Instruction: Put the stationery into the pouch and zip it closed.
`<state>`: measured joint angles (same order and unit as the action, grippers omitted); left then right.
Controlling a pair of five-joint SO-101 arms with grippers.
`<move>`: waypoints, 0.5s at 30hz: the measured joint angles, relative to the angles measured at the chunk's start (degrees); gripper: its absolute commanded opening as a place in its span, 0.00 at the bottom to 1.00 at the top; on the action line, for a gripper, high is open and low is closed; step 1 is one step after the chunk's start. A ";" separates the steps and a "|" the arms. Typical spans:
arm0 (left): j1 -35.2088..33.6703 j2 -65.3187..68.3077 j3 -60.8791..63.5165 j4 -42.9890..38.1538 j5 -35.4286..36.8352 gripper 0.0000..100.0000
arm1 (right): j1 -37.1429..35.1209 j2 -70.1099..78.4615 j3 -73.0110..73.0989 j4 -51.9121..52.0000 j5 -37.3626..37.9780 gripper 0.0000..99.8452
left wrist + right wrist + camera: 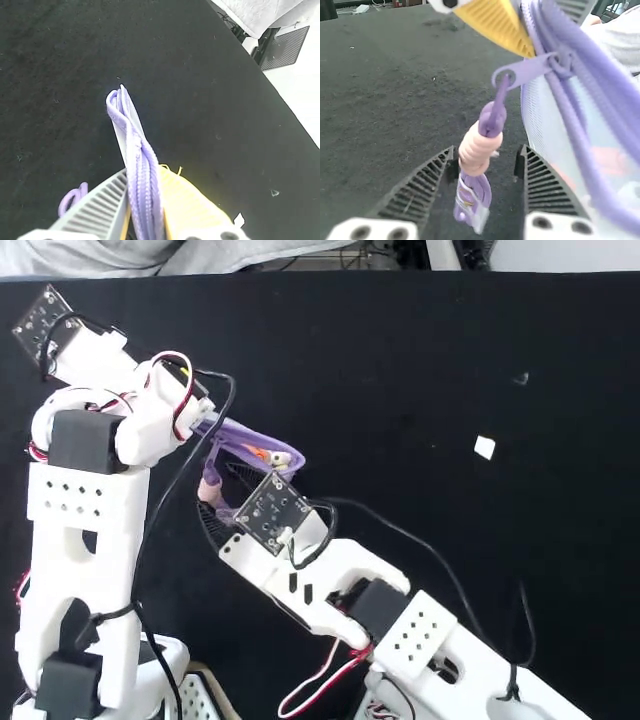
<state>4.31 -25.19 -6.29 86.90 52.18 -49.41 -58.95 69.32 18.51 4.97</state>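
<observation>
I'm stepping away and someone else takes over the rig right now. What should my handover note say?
Grippers: left gripper is shut on one end of the pouch. The right gripper has its fingers open on either side of the zip pull charm, not clamped.
Done: an orange item shows through the pouch's mesh.
Left: a small white piece lies on the table, apart from the pouch, and is probably just a scrap. I cannot tell how far the zip is closed. Likely next: grip the charm and finish zipping.
</observation>
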 measured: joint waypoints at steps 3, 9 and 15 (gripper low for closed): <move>0.00 0.00 0.00 0.00 0.00 0.03 | 0.00 0.00 0.00 0.00 0.00 0.09; -0.09 0.00 0.00 0.00 0.00 0.03 | 0.53 0.00 0.00 -0.79 -0.35 0.12; -0.09 0.00 0.00 0.00 0.00 0.03 | 0.53 0.00 0.00 -0.97 -0.35 0.12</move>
<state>4.22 -25.19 -6.29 86.90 52.18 -48.88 -58.95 69.32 17.54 4.62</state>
